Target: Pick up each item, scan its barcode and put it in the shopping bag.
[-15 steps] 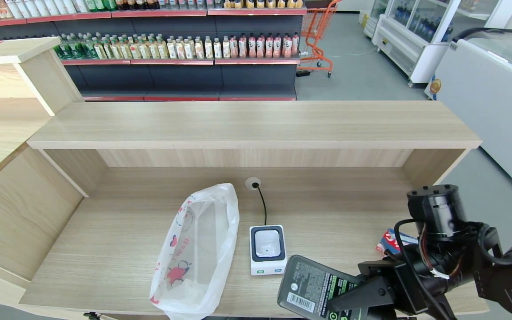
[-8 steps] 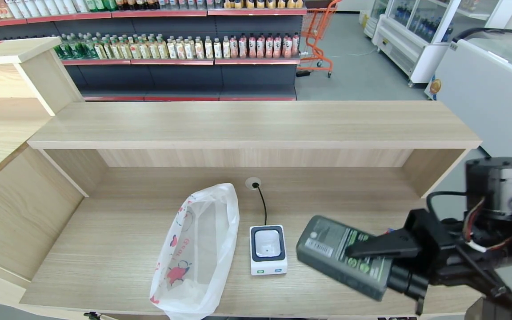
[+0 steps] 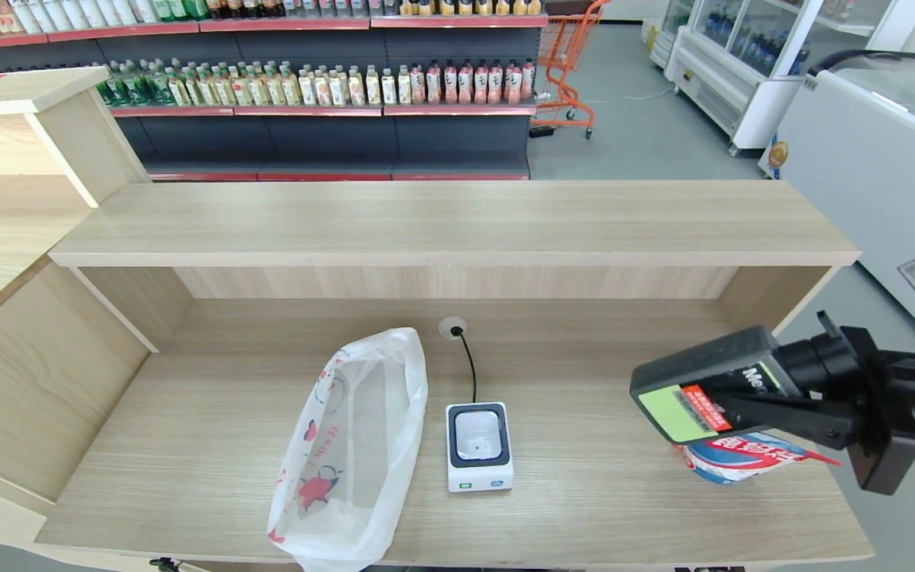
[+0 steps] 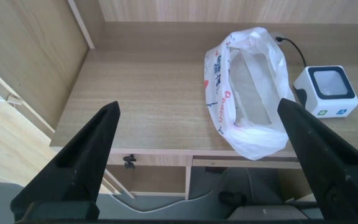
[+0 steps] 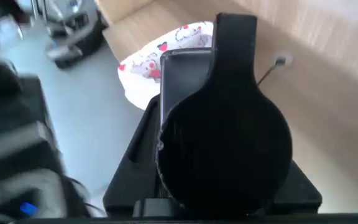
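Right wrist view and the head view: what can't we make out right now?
- Dark grey rectangular pack: no barcode shows in head view; right gripper covers most of it in right wrist view.
- Red, white and blue packet: partly behind the pack, head view.

Bright, even shop light pours down from overhead, washing the pale wood-grain checkout counter (image 3: 457, 222) flat. Behind the white box scanner with its dark-framed window (image 3: 479, 445), the counter's overhang drops a soft band of shade. Left of the scanner, the translucent white plastic shopping bag (image 3: 354, 445) glows, with barely a shadow beside it. Right of the scanner, the dark grey packet with a green and red label (image 3: 668, 409) catches light on its label. Far right, glare streaks the white glass-lidded chest freezers (image 3: 878, 103). The counter's sides splay toward the head view's edges. The left gripper (image 4: 197, 107) reads as plain dark wedges. The right gripper (image 5: 222, 62) is a black silhouette, the grey floor behind it smeared.
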{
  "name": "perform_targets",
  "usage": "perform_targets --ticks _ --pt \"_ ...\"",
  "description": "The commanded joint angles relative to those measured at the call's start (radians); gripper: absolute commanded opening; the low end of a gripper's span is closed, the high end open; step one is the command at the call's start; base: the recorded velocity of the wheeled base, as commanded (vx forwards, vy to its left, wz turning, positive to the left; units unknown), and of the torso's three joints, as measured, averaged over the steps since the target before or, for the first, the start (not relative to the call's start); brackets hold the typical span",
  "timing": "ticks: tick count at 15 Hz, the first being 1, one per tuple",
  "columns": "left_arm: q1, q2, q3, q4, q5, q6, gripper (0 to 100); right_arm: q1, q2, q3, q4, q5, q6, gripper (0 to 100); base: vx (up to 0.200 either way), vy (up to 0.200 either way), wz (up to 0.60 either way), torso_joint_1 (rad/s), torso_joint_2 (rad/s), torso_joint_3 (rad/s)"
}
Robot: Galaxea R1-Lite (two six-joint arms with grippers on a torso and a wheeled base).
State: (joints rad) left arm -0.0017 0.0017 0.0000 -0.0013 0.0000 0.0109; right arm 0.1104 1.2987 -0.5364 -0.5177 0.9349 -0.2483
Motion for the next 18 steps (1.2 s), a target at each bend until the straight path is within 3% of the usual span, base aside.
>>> perform_targets --ticks 1,6,13,16,18 --pt "0.0 0.0 0.0 0.0 0.0 0.0 100 -0.031 0.082 0.006 0.007 -0.137 0.445 0 0.0 0.0 0.0 0.0 0.0 0.0" --pt "0.0 0.0 0.0 0.0 0.0 0.0 100 0.012 0.203 0.01 0.007 -0.136 0.566 0 0.0 0.0 0.0 0.0 0.0 0.0" --pt "0.0 0.0 0.0 0.0 0.0 0.0 100 0.015 0.244 -0.019 0.004 -0.137 0.566 0 0.0 0.0 0.0 0.0 0.0 0.0" --pt "0.0 0.0 0.0 0.0 0.0 0.0 100 0.02 0.251 -0.013 0.007 -0.153 0.563 0 0.0 0.2 0.0 0.004 0.0 0.004" --pt "0.0 0.0 0.0 0.0 0.0 0.0 100 0.08 0.238 -0.011 0.005 -0.251 0.554 0 0.0 0.2 0.0 0.007 0.0 0.0"
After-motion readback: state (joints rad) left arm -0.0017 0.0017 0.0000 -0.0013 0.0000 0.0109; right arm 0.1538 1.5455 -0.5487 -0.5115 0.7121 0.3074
